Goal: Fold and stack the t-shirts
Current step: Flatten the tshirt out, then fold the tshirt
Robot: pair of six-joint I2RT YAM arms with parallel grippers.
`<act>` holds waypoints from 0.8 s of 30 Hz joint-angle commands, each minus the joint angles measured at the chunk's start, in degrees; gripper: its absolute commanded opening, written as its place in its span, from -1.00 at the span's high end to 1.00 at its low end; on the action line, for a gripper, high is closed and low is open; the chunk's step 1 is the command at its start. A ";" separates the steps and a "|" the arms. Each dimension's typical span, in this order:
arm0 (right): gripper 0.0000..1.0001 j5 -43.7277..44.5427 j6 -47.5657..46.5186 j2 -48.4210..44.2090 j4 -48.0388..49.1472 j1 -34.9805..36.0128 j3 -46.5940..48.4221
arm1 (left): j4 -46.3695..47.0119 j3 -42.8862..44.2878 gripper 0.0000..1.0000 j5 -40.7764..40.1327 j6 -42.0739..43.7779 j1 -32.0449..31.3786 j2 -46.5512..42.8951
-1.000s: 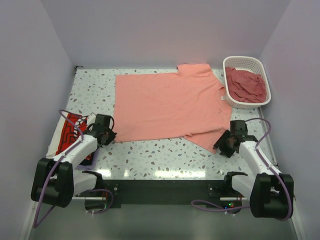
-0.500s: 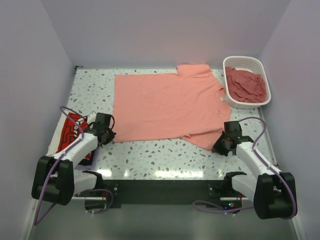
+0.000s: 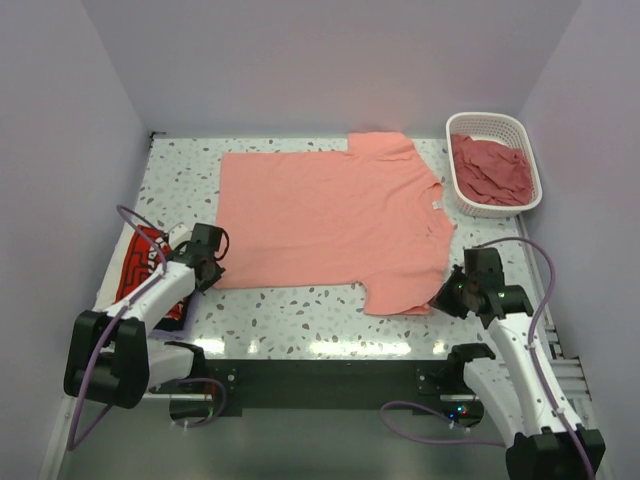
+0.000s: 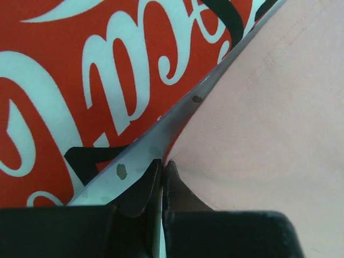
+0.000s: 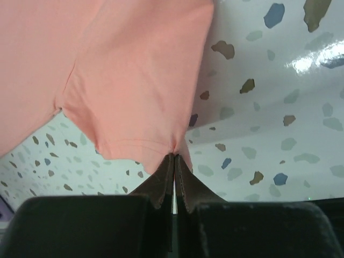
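Sliding toward the near-left since a second ago, the flat salmon-pink cloth t-shirt (image 3: pixel 330 220) is lying spread on the speckled white table (image 3: pixel 300 312). The right gripper (image 5: pixel 173 157) is pinching the near sleeve's hem, jaws fully closed. The left gripper (image 4: pixel 162 164) is clamping the shirt's near-left corner, beside the white red-and-black printed tee (image 3: pixel 135 272). Crumpled pink tees (image 3: pixel 492 170) are filling the white slatted plastic basket (image 3: pixel 497 122).
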 commanded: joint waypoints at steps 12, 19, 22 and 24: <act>1.00 -0.49 -0.85 -9.65 -17.44 0.17 13.28 | -1.51 -0.93 1.00 -1.09 1.20 0.26 -4.52; 1.00 -1.11 0.03 -0.70 -4.62 0.08 14.07 | -1.86 6.00 1.00 0.23 1.11 0.09 1.98; 1.00 0.11 0.73 5.01 -0.05 0.08 16.18 | -2.56 9.43 1.00 0.84 0.50 0.09 4.62; 1.00 0.29 1.26 9.32 3.81 0.17 17.93 | -3.26 12.85 1.00 0.93 0.32 0.09 6.81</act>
